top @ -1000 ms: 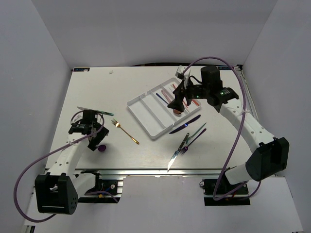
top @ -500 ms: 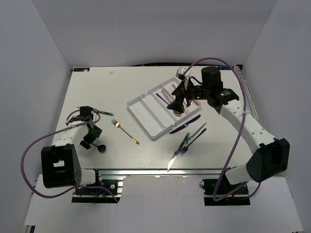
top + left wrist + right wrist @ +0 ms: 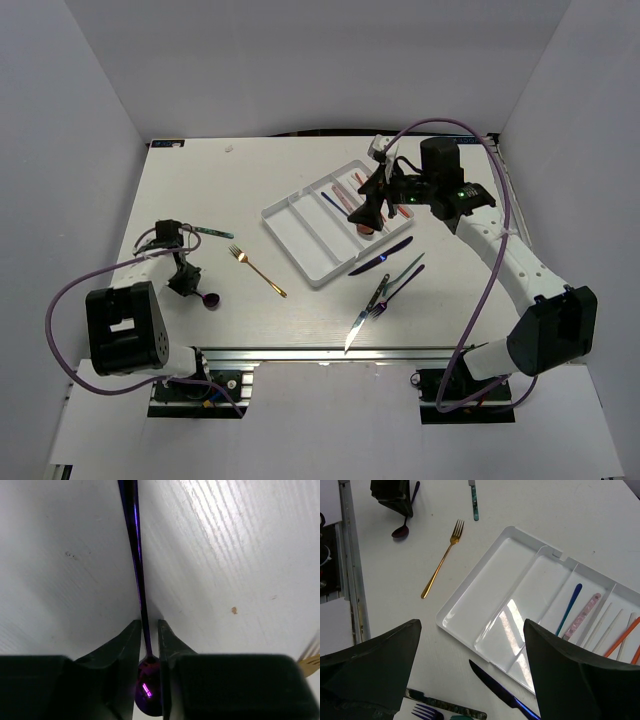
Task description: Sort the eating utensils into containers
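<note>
white table — left fingers narrow astride purple spoon handle, grip unclear; right fingers wide.

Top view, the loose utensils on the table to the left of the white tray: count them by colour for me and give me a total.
Purple: 1, the purple spoon
Gold: 1, the gold fork
Teal: 1, the teal-handled piece, kind unclear from here
Total: 3
</note>
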